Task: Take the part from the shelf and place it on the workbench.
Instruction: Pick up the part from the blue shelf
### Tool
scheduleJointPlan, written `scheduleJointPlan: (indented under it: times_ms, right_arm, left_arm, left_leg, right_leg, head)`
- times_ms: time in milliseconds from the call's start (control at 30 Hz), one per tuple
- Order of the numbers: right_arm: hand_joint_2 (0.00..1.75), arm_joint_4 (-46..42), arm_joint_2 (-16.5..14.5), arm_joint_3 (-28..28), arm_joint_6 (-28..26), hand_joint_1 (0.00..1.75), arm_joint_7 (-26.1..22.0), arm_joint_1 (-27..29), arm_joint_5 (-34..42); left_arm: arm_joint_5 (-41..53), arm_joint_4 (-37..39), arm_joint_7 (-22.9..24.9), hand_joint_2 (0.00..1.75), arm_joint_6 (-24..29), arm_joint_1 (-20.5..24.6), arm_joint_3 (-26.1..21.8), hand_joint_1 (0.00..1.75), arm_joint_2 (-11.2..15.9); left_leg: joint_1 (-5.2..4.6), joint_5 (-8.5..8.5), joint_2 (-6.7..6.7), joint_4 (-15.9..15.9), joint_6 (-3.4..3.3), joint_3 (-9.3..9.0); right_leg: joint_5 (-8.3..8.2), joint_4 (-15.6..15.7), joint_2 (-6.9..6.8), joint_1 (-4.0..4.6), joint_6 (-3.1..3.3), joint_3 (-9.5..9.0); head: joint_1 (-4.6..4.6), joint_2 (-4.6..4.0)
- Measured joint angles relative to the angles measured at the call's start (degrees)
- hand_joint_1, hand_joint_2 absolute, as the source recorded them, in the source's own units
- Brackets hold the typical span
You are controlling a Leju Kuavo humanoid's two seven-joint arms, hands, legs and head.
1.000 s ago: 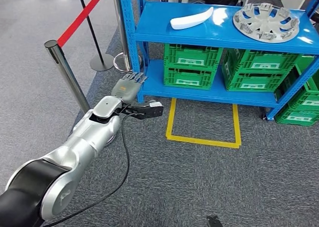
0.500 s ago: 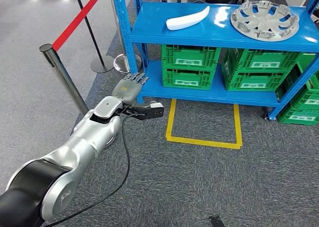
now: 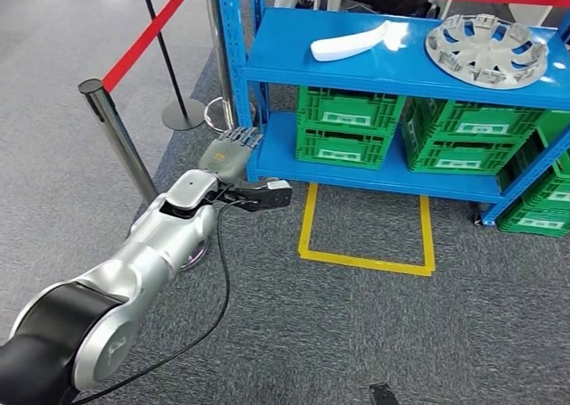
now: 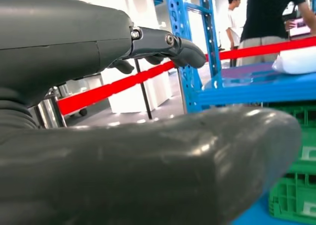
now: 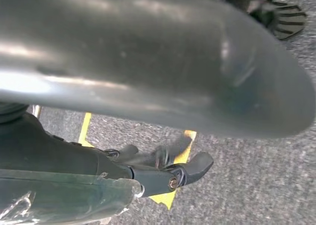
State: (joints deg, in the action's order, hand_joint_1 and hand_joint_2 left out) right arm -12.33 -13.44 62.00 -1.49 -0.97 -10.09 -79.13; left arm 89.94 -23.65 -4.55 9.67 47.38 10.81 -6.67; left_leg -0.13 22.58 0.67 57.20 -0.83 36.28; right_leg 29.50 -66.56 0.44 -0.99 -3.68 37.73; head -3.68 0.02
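Floor: grey short-pile carpet (image 3: pixel 377 334) w/ a yellow tape rectangle (image 3: pixel 366 236) marked just in front of the shelf.
Shelf: blue steel rack (image 3: pixel 403 62), two levels seen in head view; green slatted plastic crates (image 3: pixel 349 125) in a row on the lower level, more green crates at far right on the floor.
Barrier: red belt (image 3: pixel 151 31) strung betw. chrome stanchion posts (image 3: pixel 118 138), left of the rack; a second red belt runs behind the rack.
Room: white panels behind the barrier; two people (image 4: pixel 270 17) stand beyond the rack in left wrist view.
Left arm: silver, reaches fwd from lower left in head view; black cable hangs under the forearm.
Left hand (image 3: pixel 232 151): held level near the rack's front-left upright, about top-shelf height; fingers straight and apart, holds nothing, touches nothing.
Right hand (image 5: pixel 160 168): seen in right wrist view over the carpet and yellow tape; fingers extended, loosely spread, nothing in them.
Part: long white curved plastic trim piece (image 3: pixel 353 42), lies flat on the top shelf, left half; long axis runs left-right along the shelf, slightly skewed, right end nearer the back.
Other item: silver spoked wheel cover (image 3: pixel 487 49), flat on the top shelf, right of the part, apart from it.
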Motion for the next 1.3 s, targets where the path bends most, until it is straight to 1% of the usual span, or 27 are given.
scheduleJointPlan:
  times_ms: [33, 67, 100, 133, 167, 200, 233, 267, 300, 333, 400, 433, 467, 500, 533, 567, 600, 633, 667, 733, 767, 800, 833, 933, 1033, 1133, 1300]
  right_arm:
    - [0.00, 0.0, 0.0, 0.0, 0.0, 0.00, 0.0, 0.0, 0.0]
    - [0.00, 0.0, 0.0, 0.0, 0.0, 0.00, 0.0, 0.1, 0.0]
    - [0.00, 0.0, 0.0, 0.0, 0.0, 0.00, 0.0, 0.2, 0.0]
    - [0.00, 0.0, 0.0, 0.0, 0.0, 0.00, 0.0, 0.2, 0.0]
    - [0.00, 0.0, 0.0, 0.0, 0.0, 0.00, 0.0, 0.2, 0.0]
    - [0.00, 0.0, 0.0, 0.0, 0.0, 0.00, 0.0, 0.2, 0.0]
    - [0.00, 0.0, 0.0, 0.0, 0.0, 0.00, 0.0, 0.2, 0.0]
    - [0.00, 0.0, 0.0, 0.0, 0.0, 0.00, 0.0, 0.1, 0.0]
    - [0.00, 0.0, 0.0, 0.0, 0.0, 0.00, 0.0, 0.1, 0.0]
    - [0.00, 0.0, 0.0, 0.0, 0.0, 0.00, 0.0, 0.1, 0.0]
    - [0.00, 0.0, 0.0, 0.0, 0.0, 0.00, 0.0, 0.2, 0.0]
    - [0.00, 0.0, 0.0, 0.0, 0.0, 0.00, 0.0, 0.2, 0.0]
    - [0.00, 0.0, 0.0, 0.0, 0.0, 0.00, 0.0, 0.2, 0.0]
    - [0.00, 0.0, 0.0, 0.0, 0.0, 0.00, 0.0, 0.1, 0.0]
    - [0.00, 0.0, 0.0, 0.0, 0.0, 0.00, 0.0, 0.1, 0.0]
    - [0.00, 0.0, 0.0, 0.0, 0.0, 0.00, 0.0, 0.1, 0.0]
    - [0.00, 0.0, 0.0, 0.0, 0.0, 0.00, 0.0, 0.1, 0.0]
    - [0.00, 0.0, 0.0, 0.0, 0.0, 0.00, 0.0, 0.1, 0.0]
    - [0.00, 0.0, 0.0, 0.0, 0.0, 0.00, 0.0, 0.1, 0.0]
    - [0.00, 0.0, 0.0, 0.0, 0.0, 0.00, -0.1, 0.1, -0.1]
    - [0.00, 0.0, 0.0, 0.0, 0.0, 0.00, -0.1, 0.1, -0.1]
    - [0.00, 0.0, 0.0, 0.0, 0.0, 0.00, -0.2, 0.1, -0.1]
    - [0.00, 0.0, 0.0, 0.0, 0.0, 0.00, -0.2, 0.1, 0.0]
    - [0.00, 0.0, 0.0, 0.0, 0.0, 0.00, -0.3, 0.2, 0.3]
    - [0.00, 0.0, 0.0, 0.0, 0.1, 0.00, -0.4, 0.1, 0.9]
    - [0.00, 0.0, 0.0, 0.0, 0.0, 0.00, -0.4, 0.2, 1.1]
    - [0.00, 0.0, 0.0, 0.0, 0.0, 0.00, -0.4, 0.2, 1.1]
  left_arm:
    - [0.0, 0.0, 0.0, 0.00, 0.0, 0.0, 0.0, 0.00, 0.0]
    - [0.0, 0.0, 0.0, 0.00, 0.0, -0.2, 0.0, 0.00, 0.0]
    - [0.0, 0.0, 0.0, 0.00, 0.0, -0.3, 0.0, 0.00, 0.0]
    - [0.0, 0.0, 0.0, 0.00, 0.0, -0.4, 0.0, 0.00, 0.0]
    - [0.0, 0.0, 0.0, 0.00, 0.0, -0.5, 0.0, 0.00, 0.0]
    - [0.0, 0.0, 0.0, 0.00, 0.0, -0.5, 0.0, 0.00, -0.1]
    - [0.0, 0.0, 0.0, 0.00, 0.0, -0.4, 0.0, 0.00, -0.1]
    - [0.0, 0.0, 0.0, 0.00, 0.0, -0.3, 0.0, 0.00, 0.0]
    - [0.0, 0.0, 0.0, 0.00, 0.0, -0.3, 0.0, 0.00, 0.0]
    - [0.0, 0.0, 0.0, 0.00, 0.0, -0.3, 0.0, 0.00, 0.0]
    - [0.0, 0.0, 0.0, 0.00, 0.0, -0.3, 0.0, 0.00, 0.0]
    - [0.0, 0.0, 0.0, 0.00, 0.0, -0.3, 0.0, 0.00, 0.0]
    - [0.0, 0.0, 0.0, 0.00, 0.0, -0.2, 0.0, 0.00, 0.0]
    - [0.0, 0.0, 0.0, 0.00, 0.0, -0.2, 0.0, 0.00, 0.0]
    - [0.0, 0.0, 0.0, 0.00, 0.0, -0.3, 0.0, 0.00, 0.0]
    - [0.0, 0.0, 0.0, 0.00, 0.0, -0.5, 0.0, 0.00, 0.0]
    - [0.0, 0.0, 0.0, 0.00, 0.1, -0.7, 0.0, 0.00, 0.0]
    - [0.0, 0.0, 0.0, 0.00, 0.1, -0.8, 0.0, 0.00, 0.0]
    - [-0.1, 0.0, 0.0, 0.00, 0.2, -0.9, 0.0, 0.00, 0.0]
    - [-0.4, 0.0, 0.0, 0.00, 0.4, -0.8, -0.1, 0.00, 0.0]
    - [-0.5, 0.0, 0.0, 0.00, 0.4, -0.7, -0.1, 0.00, 0.0]
    - [-0.6, 0.0, 0.0, 0.00, 0.5, -0.7, -0.1, 0.00, 0.0]
    - [-0.5, 0.0, 0.0, 0.44, 0.5, -0.7, -0.2, 0.00, -0.1]
    - [-0.3, 0.0, 0.1, 1.75, 0.5, -1.0, -0.2, 0.00, -0.1]
    - [-0.1, 0.0, 0.1, 1.75, 0.4, -1.0, -0.2, 0.00, 0.0]
    - [0.0, 0.0, 0.1, 1.75, 0.4, -1.1, -0.3, 0.00, 0.0]
    - [0.0, 0.0, 0.1, 1.75, 0.3, -1.1, -0.3, 0.00, 0.0]
  left_leg:
    - [-0.08, 0.20, 0.01, 0.0, -0.22, -0.19]
    - [-0.17, 0.39, 0.02, 0.0, -0.35, -0.36]
    - [-0.23, 0.59, 0.06, 0.0, -0.41, -0.56]
    - [-0.28, 0.81, 0.12, 0.0, -0.39, -0.83]
    - [-0.29, 1.05, 0.18, 0.0, -0.30, -1.16]
    - [-0.29, 1.34, 0.24, 0.0, -0.13, -1.51]
    - [-0.42, 1.65, 0.30, 0.1, 0.12, -1.76]
    - [-0.53, 1.87, 0.34, 0.2, 0.37, -1.89]
    - [-0.64, 2.01, 0.38, 0.2, 0.61, -1.94]
    - [-0.73, 2.08, 0.40, 0.2, 0.82, -1.93]
    - [-0.64, 2.39, 0.36, 0.3, 1.26, -1.94]
    - [-0.60, 2.98, 0.29, 1.1, 1.56, -1.58]
    - [-0.55, 4.05, 0.23, 3.1, 1.90, -0.61]
    - [-0.47, 5.50, 0.15, 6.2, 2.21, 1.04]
    - [-0.39, 7.07, 0.11, 10.2, 2.45, 3.25]
    - [-0.29, 8.20, 0.10, 13.9, 2.59, 5.45]
    - [-0.21, 8.39, 0.08, 16.1, 2.65, 7.04]
    - [-0.16, 7.48, 0.08, 16.4, 2.63, 7.64]
    - [-0.12, 5.56, 0.07, 14.4, 2.53, 7.05]
    - [-0.15, 1.07, 0.05, 6.9, 2.21, 3.69]
    - [-0.19, -0.18, 0.04, 3.4, 2.01, 2.04]
    - [-0.21, -0.80, 0.05, 1.1, 1.90, 0.95]
    - [-0.24, -0.81, 0.08, 0.1, 1.90, 0.46]
    - [-0.28, -0.76, 0.27, -0.4, 1.92, 0.39]
    - [-0.32, -0.71, 0.36, -0.3, 1.52, 0.40]
    - [-0.33, -0.70, 0.35, -0.3, 1.32, 0.40]
    - [-0.33, -0.78, 0.35, -0.3, 1.19, 0.40]
  right_leg:
    - [1.45, -4.0, 0.01, 0.09, 0.01, 2.23]
    - [2.27, -7.2, 0.01, 0.16, 0.05, 4.28]
    - [2.09, -8.7, 0.01, 0.23, 0.12, 5.55]
    - [0.78, -7.9, 0.01, 0.28, 0.24, 5.72]
    - [-1.40, -5.1, 0.01, 0.32, 0.37, 4.78]
    - [-3.82, -1.0, -0.01, 0.33, 0.50, 3.12]
    - [-5.47, 2.8, 0.01, 0.34, 0.58, 1.26]
    - [-6.36, 5.5, 0.04, 0.34, 0.68, -0.09]
    - [-6.51, 7.0, 0.10, 0.36, 0.81, -0.83]
    - [-6.20, 7.3, 0.18, 0.42, 0.99, -1.09]
    - [-6.11, 7.4, 0.27, 0.31, 1.53, -1.13]
    - [-6.06, 7.5, 0.29, 0.22, 1.79, -1.27]
    - [-5.99, 7.6, 0.27, 0.10, 2.05, -1.47]
    - [-5.86, 7.6, 0.22, 0.07, 2.22, -1.66]
    - [-5.72, 7.6, 0.17, 0.05, 2.37, -1.84]
    - [-5.58, 7.6, 0.13, 0.05, 2.48, -2.00]
    - [-5.45, 7.6, 0.13, 0.05, 2.51, -2.16]
    - [-5.30, 7.6, 0.16, 0.04, 2.52, -2.35]
    - [-5.14, 7.6, 0.22, 0.04, 2.48, -2.60]
    - [-4.74, 7.6, 0.33, 0.10, 2.22, -3.12]
    - [-4.52, 7.5, 0.38, 0.19, 2.00, -3.24]
    - [-4.31, 7.5, 0.39, 0.32, 1.86, -3.27]
    - [-4.18, 7.4, 0.38, 0.43, 1.93, -3.23]
    - [-4.23, 7.8, 0.26, 0.44, 2.26, -3.42]
    - [-4.46, 8.4, 0.18, 0.42, 1.81, -3.75]
    - [-4.61, 8.8, 0.19, 0.41, 1.37, -3.87]
    - [-4.73, 8.8, 0.20, 0.40, 1.06, -3.88]
  head:
    - [0.11, 0.00]
    - [0.15, 0.00]
    - [0.17, 0.00]
    - [0.17, 0.00]
    - [0.20, 0.00]
    - [0.23, 0.00]
    - [0.27, 0.00]
    - [0.29, 0.00]
    - [0.29, 0.00]
    - [0.28, 0.00]
    - [0.23, 0.00]
    - [0.15, 0.00]
    - [0.06, 0.00]
    - [-0.03, 0.00]
    - [-0.09, 0.00]
    - [-0.10, 0.00]
    - [-0.10, 0.00]
    - [-0.11, 0.00]
    - [-0.12, 0.00]
    - [-0.10, 0.00]
    - [-0.09, 0.00]
    - [-0.06, 0.00]
    - [-0.03, 0.00]
    - [0.02, 0.00]
    - [0.02, 0.00]
    - [0.01, 0.00]
    - [0.00, 0.00]
